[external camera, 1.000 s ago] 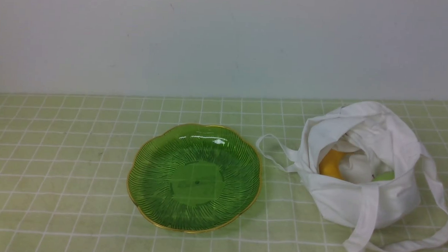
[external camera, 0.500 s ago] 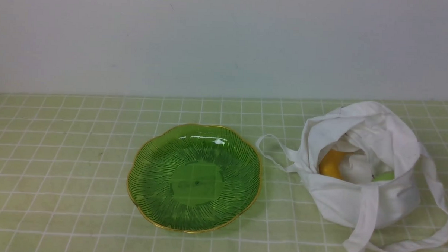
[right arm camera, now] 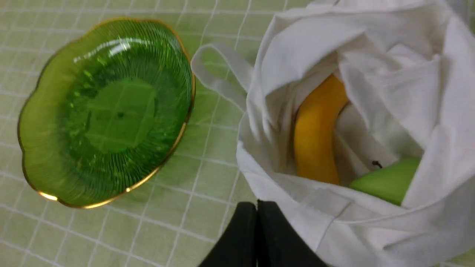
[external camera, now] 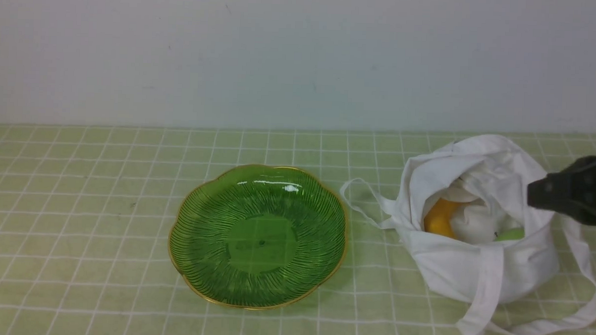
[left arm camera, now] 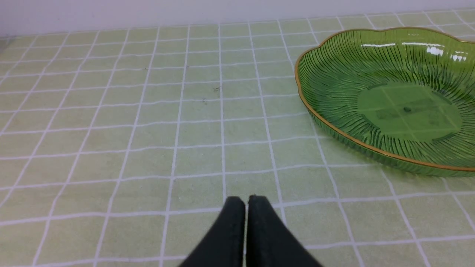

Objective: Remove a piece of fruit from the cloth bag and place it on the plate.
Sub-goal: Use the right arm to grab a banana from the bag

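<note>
The white cloth bag (external camera: 478,263) stands open at the right of the table, also in the right wrist view (right arm camera: 371,230). Inside, the light-green piece of fruit (external camera: 511,234) (right arm camera: 387,181) lies half hidden by folds, beside a yellow-orange fruit (external camera: 440,217) (right arm camera: 315,137). The green gold-rimmed plate (external camera: 200,263) (right arm camera: 48,115) (left arm camera: 326,70) sits empty left of the bag. My right gripper (external camera: 532,193) (right arm camera: 256,204) is shut and empty, hovering above the bag's right side. My left gripper (left arm camera: 246,199) is shut and empty over bare cloth, left of the plate.
A pale green checked tablecloth (external camera: 78,204) covers the table up to a plain wall (external camera: 282,58). The bag's long strap (external camera: 581,296) loops out over the cloth at the front right, and a shorter handle (external camera: 361,199) lies between bag and plate.
My right gripper has come into the front view from the right edge, above the bag. The bag, the fruit and the plate have not moved.
</note>
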{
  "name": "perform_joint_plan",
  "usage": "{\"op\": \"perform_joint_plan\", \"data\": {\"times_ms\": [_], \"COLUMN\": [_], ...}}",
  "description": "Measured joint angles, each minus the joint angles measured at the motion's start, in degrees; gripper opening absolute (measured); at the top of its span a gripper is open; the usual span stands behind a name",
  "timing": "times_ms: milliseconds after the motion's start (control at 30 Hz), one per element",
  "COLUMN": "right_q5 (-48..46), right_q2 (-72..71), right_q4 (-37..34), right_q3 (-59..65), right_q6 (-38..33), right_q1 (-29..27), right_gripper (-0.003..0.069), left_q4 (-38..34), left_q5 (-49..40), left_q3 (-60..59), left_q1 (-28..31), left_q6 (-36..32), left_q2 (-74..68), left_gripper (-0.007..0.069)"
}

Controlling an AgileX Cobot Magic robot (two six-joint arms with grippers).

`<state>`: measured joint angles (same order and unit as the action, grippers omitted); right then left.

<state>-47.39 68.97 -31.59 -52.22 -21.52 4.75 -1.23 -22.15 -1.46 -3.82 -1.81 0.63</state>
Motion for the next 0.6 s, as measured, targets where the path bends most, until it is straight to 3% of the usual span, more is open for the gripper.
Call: {"op": "perform_joint_plan", "data": {"times_ms": [133,200,367,533,600], "right_q5": [0.1,0.2,0.2,-0.2,-2.3], "right_q2": [6.3,12.8,20.0,28.6,32.0], "right_q4": [3.8,7.0,9.3,12.5,16.1], "right_q3": [-3.1,-6.6,-10.6,-14.5,-15.5], "right_q6": [3.6,8.8,11.9,14.1,17.2], "right_q1": [2.5,3.7,4.4,4.4,4.4], "right_gripper": [0.0001,0.0016,0.0052,0.0169,0.0263], "left_q4": [0.0,0.0,0.0,0.0,0.0], "left_q5": [0.0,0.0,0.0,0.0,0.0], "left_q3": [0.0,0.0,0.0,0.0,0.0], "left_q1": [0.0,0.0,0.0,0.0,0.0], "left_q6": [0.0,0.0,0.0,0.0,0.0], "left_q2": [0.0,0.0,0.0,0.0,0.0], "left_gripper": [-0.0008,-0.0008,-0.0008,-0.0008,-0.0008]}}
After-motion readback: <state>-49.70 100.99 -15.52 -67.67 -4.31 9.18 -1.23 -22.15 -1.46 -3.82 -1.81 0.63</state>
